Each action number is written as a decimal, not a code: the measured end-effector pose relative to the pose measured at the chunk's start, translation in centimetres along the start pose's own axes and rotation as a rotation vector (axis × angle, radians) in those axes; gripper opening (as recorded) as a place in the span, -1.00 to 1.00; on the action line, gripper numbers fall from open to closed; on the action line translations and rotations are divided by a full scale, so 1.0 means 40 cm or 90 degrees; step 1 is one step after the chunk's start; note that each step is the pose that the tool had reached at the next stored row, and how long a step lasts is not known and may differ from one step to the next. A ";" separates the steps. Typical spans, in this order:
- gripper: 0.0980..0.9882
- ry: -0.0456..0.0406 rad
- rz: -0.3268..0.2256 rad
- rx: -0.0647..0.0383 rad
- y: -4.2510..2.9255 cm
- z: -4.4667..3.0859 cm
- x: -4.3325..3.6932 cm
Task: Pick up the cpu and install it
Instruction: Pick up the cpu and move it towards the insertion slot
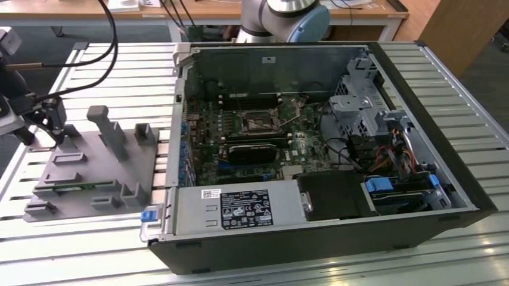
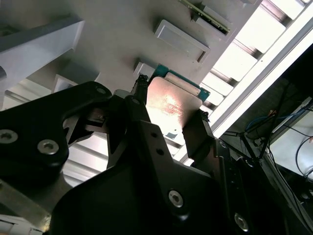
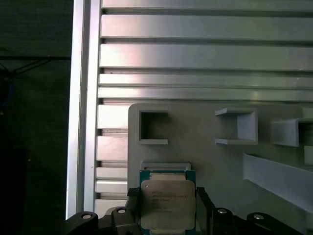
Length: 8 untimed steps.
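Fingers closed on opposite edges of the cpu, at nine o'clock of the case in the exterior view; chip judged light, rigid, fragile; hold by edges.

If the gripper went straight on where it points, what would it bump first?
Probably the grey fixture tray, just beyond the gripper and the cpu it holds; the gap is hard to judge.

I count one cpu, one gripper with two fingers, and one arm. One tray on one table. One case, holding one motherboard, one socket, one power supply
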<state>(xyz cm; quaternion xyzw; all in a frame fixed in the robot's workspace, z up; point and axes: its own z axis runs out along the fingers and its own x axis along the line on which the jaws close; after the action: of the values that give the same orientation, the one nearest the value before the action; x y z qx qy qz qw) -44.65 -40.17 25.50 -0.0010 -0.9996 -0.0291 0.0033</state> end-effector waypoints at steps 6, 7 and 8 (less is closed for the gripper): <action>0.00 -0.0001 0.000 0.000 0.001 -0.008 0.000; 0.00 0.0000 0.000 0.000 0.002 -0.010 0.000; 0.00 -0.0001 0.000 0.000 0.002 -0.011 0.000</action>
<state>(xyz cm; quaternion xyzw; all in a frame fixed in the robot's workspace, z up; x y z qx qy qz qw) -44.65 -40.12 25.96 -0.0010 -0.9996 -0.0291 0.0033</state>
